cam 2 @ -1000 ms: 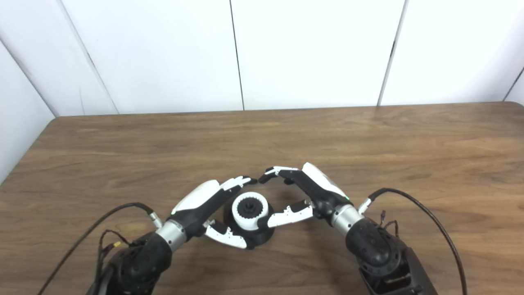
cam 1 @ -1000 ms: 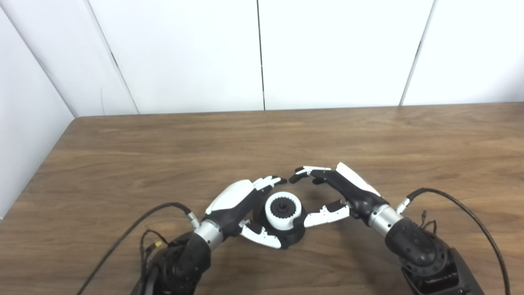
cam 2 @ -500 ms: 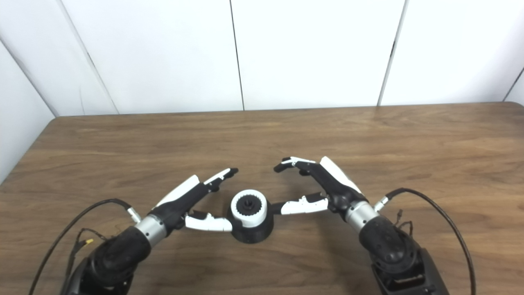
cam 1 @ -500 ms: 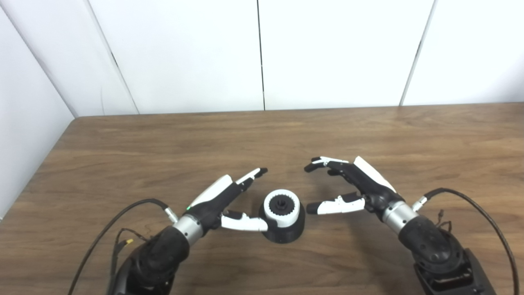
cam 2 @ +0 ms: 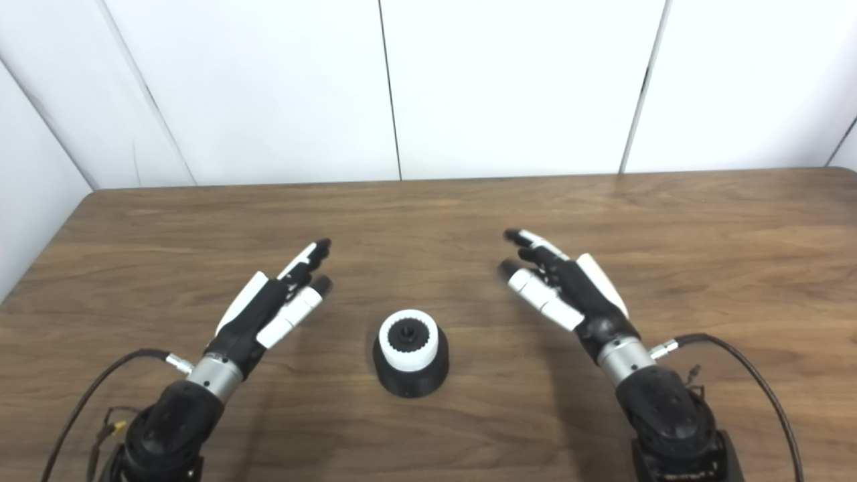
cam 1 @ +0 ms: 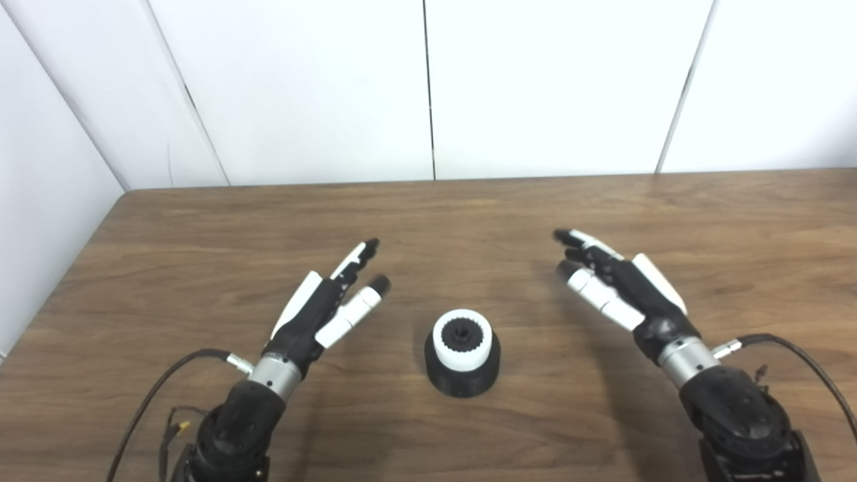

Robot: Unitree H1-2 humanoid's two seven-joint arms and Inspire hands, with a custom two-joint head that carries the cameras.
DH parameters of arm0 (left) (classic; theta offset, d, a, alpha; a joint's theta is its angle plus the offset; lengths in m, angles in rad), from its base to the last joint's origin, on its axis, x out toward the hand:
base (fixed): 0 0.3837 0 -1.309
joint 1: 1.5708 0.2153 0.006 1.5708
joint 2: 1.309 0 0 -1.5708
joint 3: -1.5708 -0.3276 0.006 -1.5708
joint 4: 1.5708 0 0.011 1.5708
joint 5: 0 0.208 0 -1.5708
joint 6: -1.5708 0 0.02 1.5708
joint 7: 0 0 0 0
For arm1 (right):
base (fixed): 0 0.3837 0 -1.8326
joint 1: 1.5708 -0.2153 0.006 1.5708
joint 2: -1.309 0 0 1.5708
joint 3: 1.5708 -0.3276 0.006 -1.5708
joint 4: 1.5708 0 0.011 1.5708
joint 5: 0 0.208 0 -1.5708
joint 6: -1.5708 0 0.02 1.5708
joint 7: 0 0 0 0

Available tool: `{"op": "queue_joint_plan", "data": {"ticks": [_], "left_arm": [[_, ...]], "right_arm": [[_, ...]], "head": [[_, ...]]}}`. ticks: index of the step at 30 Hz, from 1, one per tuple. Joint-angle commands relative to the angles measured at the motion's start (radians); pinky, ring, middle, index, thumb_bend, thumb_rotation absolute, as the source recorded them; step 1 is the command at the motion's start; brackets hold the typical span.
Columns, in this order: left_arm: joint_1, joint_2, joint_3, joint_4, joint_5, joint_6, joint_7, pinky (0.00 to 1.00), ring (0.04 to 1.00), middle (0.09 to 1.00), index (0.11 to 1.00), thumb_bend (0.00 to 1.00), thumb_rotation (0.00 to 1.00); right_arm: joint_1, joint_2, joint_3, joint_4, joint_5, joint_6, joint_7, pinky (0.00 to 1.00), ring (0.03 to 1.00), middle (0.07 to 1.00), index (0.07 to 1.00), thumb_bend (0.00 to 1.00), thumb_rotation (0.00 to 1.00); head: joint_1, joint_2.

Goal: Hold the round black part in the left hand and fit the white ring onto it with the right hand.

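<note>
Round black part [cam 1: 462,376]: upright on the table, near the front edge, between the two hands – touched by neither.
White ring [cam 1: 462,339]: seated on top of the black part, toothed black hub showing through its centre.
Left hand [cam 1: 321,310]: well left of the part, fingers stretched out and apart, pointing away toward the wall, holding nothing.
Right hand [cam 1: 622,288]: well right of the part, fingers extended and spread, tips aimed up and left, holding nothing.
Obstructions: nothing between either hand and the part – bare wood on both sides.
Cables [cam 2: 750,375]: black lead looping from the right wrist toward the bottom edge; a similar lead off the left wrist, with a small yellow connector near the forearm.
Table [cam 1: 469,214]: brown wood-grain top, left edge and rounded far-left corner visible, far edge meeting the wall.
Wall [cam 1: 535,80]: plain white panels with thin dark vertical seams; angled panel on the left side.
Writing: no readable labels or brands on part, ring or hands.
Lights: any on the back of the left hand would be too small to make out; none visible on the right hand.
</note>
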Motion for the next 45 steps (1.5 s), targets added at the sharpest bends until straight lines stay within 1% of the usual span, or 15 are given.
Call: {"op": "queue_joint_plan", "data": {"ticks": [1, 3, 5, 6, 7, 9, 11, 13, 16, 20, 25, 30, 34, 41, 45], "left_arm": [[-0.017, -0.016, 0.042, -0.015, -0.062, -0.045, 0.050, 0.99, 1.000, 1.000, 1.000, 0.72, 1.00], [-0.011, -0.037, 0.066, -0.006, -0.099, -0.062, 0.070, 1.00, 1.000, 1.000, 1.000, 0.73, 1.00], [-0.007, -0.059, 0.089, 0.008, -0.131, -0.092, 0.095, 1.00, 1.000, 1.000, 1.000, 0.73, 1.00], [-0.006, -0.068, 0.099, 0.016, -0.146, -0.105, 0.107, 1.00, 1.000, 1.000, 1.000, 0.73, 1.00], [-0.005, -0.077, 0.109, 0.024, -0.158, -0.119, 0.119, 1.00, 1.000, 1.000, 1.000, 0.74, 1.00], [-0.004, -0.091, 0.125, 0.040, -0.182, -0.150, 0.140, 1.00, 1.000, 1.000, 1.000, 0.69, 1.00], [-0.003, -0.102, 0.139, 0.056, -0.204, -0.183, 0.155, 1.00, 1.000, 1.000, 1.000, 0.67, 1.00], [-0.001, -0.106, 0.147, 0.065, -0.218, -0.201, 0.165, 1.00, 1.000, 1.000, 1.000, 0.65, 1.00], [0.002, -0.113, 0.159, 0.072, -0.235, -0.214, 0.178, 1.00, 1.000, 1.000, 1.000, 0.60, 1.00], [0.013, -0.098, 0.164, 0.066, -0.253, -0.207, 0.181, 1.00, 1.000, 1.000, 1.000, 0.56, 1.00], [0.024, -0.088, 0.176, 0.069, -0.264, -0.199, 0.195, 1.00, 1.000, 1.000, 1.000, 0.57, 1.00], [0.031, -0.094, 0.195, 0.065, -0.295, -0.161, 0.210, 1.00, 1.000, 1.000, 1.000, 0.58, 1.00], [0.033, -0.091, 0.197, 0.054, -0.302, -0.130, 0.224, 1.00, 1.000, 1.000, 1.000, 0.59, 1.00], [0.031, -0.081, 0.200, 0.058, -0.335, -0.116, 0.214, 1.00, 1.000, 1.000, 1.000, 0.59, 1.00], [0.030, -0.076, 0.200, 0.067, -0.349, -0.109, 0.216, 1.00, 1.000, 1.000, 1.000, 0.60, 1.00]], "right_arm": [[-0.020, 0.017, -0.026, -0.025, 0.055, -0.026, -0.025, 0.88, 0.946, 0.972, 0.953, 0.48, 0.87], [-0.013, 0.026, -0.038, -0.025, 0.072, -0.046, -0.040, 0.89, 0.952, 0.974, 0.950, 0.46, 0.91], [-0.008, 0.040, -0.052, -0.024, 0.097, -0.063, -0.054, 0.90, 0.947, 0.965, 0.938, 0.44, 0.94], [-0.007, 0.046, -0.057, -0.023, 0.107, -0.064, -0.060, 0.91, 0.946, 0.963, 0.935, 0.45, 0.95], [-0.005, 0.054, -0.063, -0.025, 0.118, -0.060, -0.068, 0.92, 0.949, 0.964, 0.935, 0.47, 0.97], [-0.002, 0.068, -0.072, -0.031, 0.139, -0.051, -0.082, 0.93, 0.952, 0.962, 0.930, 0.50, 1.00], [0.002, 0.082, -0.081, -0.039, 0.157, -0.034, -0.100, 0.94, 0.954, 0.960, 0.925, 0.50, 1.00], [0.004, 0.091, -0.086, -0.043, 0.172, -0.025, -0.113, 0.95, 0.959, 0.963, 0.925, 0.50, 1.00], [0.007, 0.095, -0.088, -0.042, 0.184, -0.028, -0.123, 0.97, 0.980, 0.973, 0.936, 0.50, 1.00], [0.010, 0.100, -0.091, -0.037, 0.200, -0.031, -0.139, 0.99, 0.997, 0.988, 0.951, 0.49, 1.00], [0.013, 0.105, -0.102, -0.031, 0.228, -0.033, -0.151, 1.00, 1.000, 1.000, 0.962, 0.50, 1.00], [0.012, 0.107, -0.121, -0.021, 0.267, -0.042, -0.163, 1.00, 1.000, 1.000, 0.967, 0.52, 1.00], [0.012, 0.106, -0.131, -0.014, 0.282, -0.040, -0.176, 1.00, 1.000, 1.000, 0.962, 0.54, 1.00], [0.008, 0.101, -0.144, -0.001, 0.306, -0.040, -0.187, 1.00, 1.000, 1.000, 0.961, 0.57, 1.00], [0.002, 0.100, -0.155, 0.013, 0.322, -0.057, -0.191, 1.00, 1.000, 1.000, 0.962, 0.58, 1.00]], "head": [[0.001, 0.000], [-0.007, -0.004], [-0.008, -0.005], [-0.008, -0.005], [-0.008, -0.004], [-0.009, -0.005], [-0.008, -0.003], [-0.008, -0.005], [-0.005, -0.004], [-0.002, -0.005], [-0.002, -0.005], [-0.005, -0.009], [-0.009, -0.008], [-0.008, -0.008], [-0.011, -0.005]]}}
